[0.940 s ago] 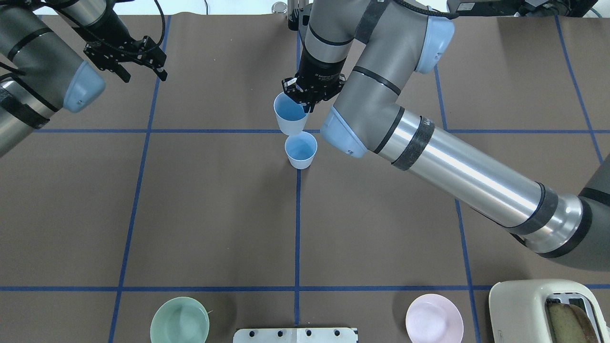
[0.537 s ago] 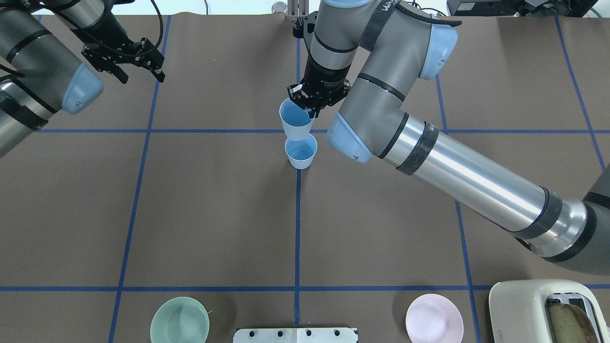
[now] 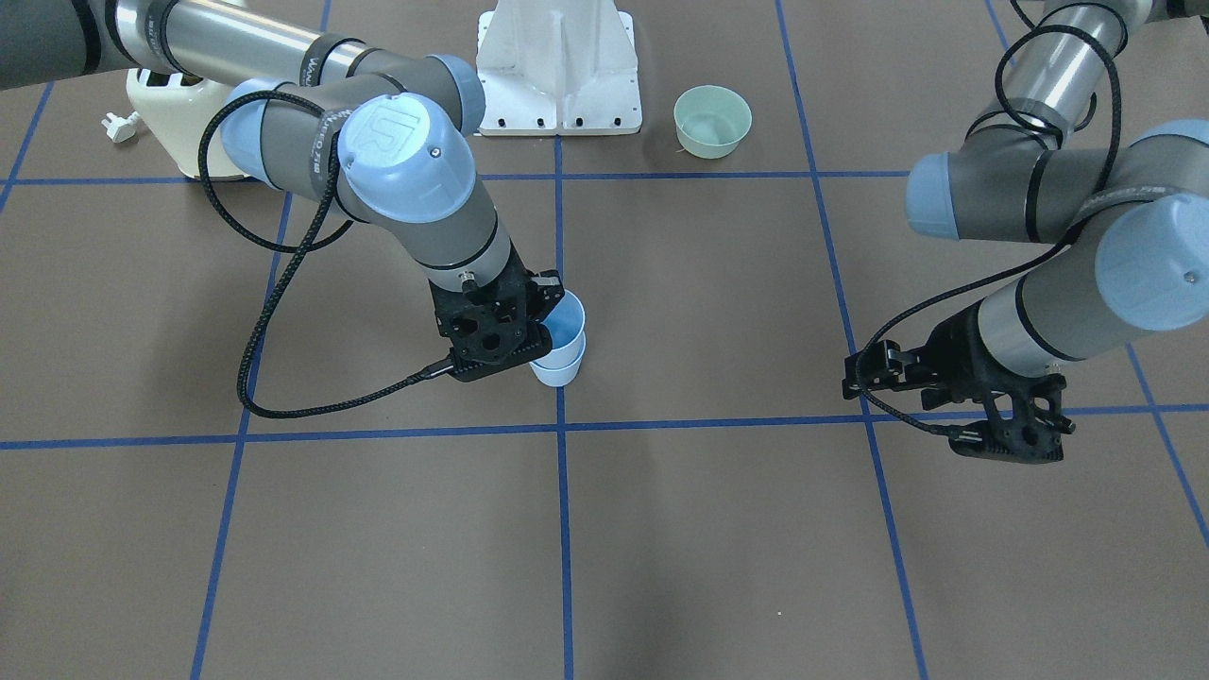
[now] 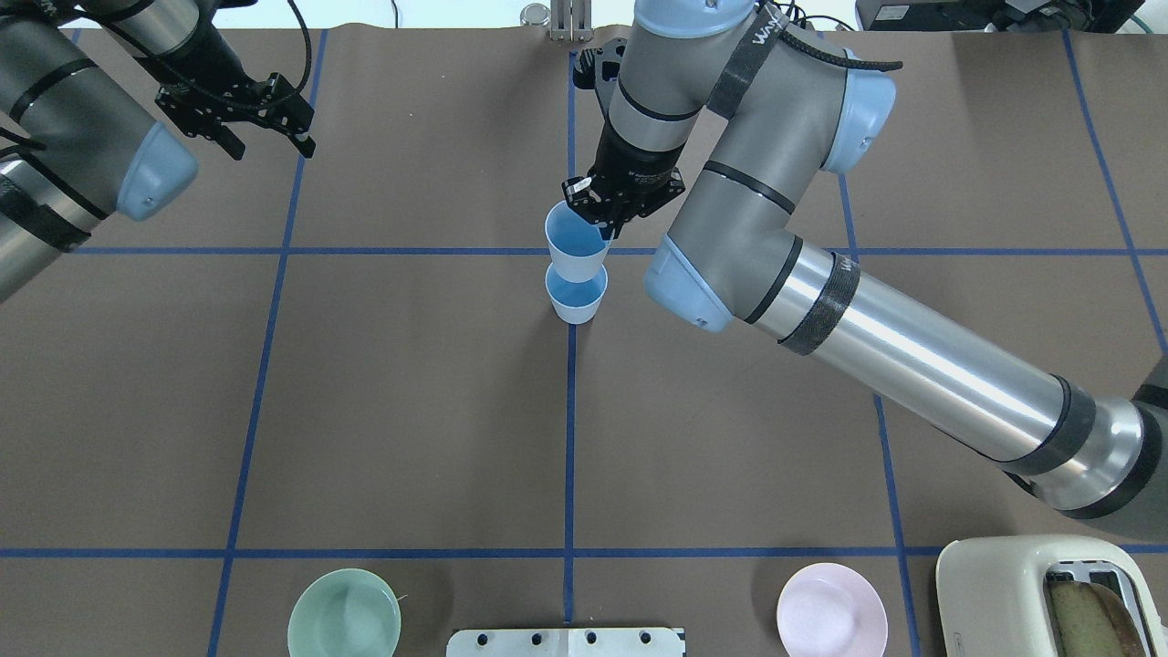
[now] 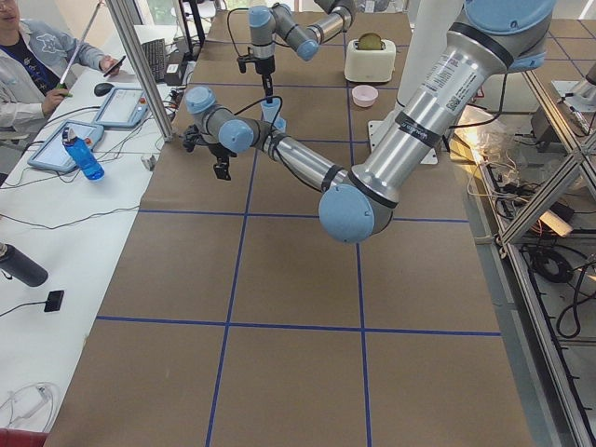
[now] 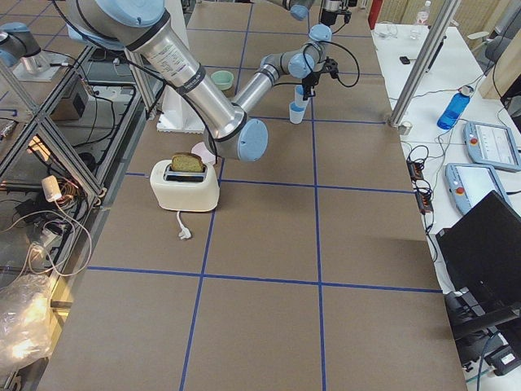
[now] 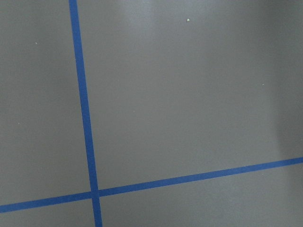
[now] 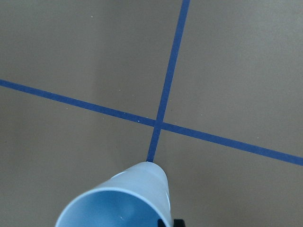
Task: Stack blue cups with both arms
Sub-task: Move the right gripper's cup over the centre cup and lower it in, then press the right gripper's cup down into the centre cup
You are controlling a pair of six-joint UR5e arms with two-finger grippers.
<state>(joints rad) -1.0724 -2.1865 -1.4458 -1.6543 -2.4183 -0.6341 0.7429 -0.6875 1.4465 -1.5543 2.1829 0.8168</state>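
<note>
One blue cup stands upright on the table's blue centre line. My right gripper is shut on the far rim of the second blue cup and holds it upright directly over the standing one. In the front view the held cup overlaps the lower cup; I cannot tell whether they touch. The right wrist view shows only the held cup. My left gripper is open and empty, above the far left of the table.
A green bowl and a pink bowl sit at the near edge, beside the white pedestal base. A cream toaster with bread stands at the near right. Operators' gear lies beyond the far edge.
My right gripper has carried its cup a little toward the robot and slightly right, staying roughly over the standing cup. The left arm has barely moved.
</note>
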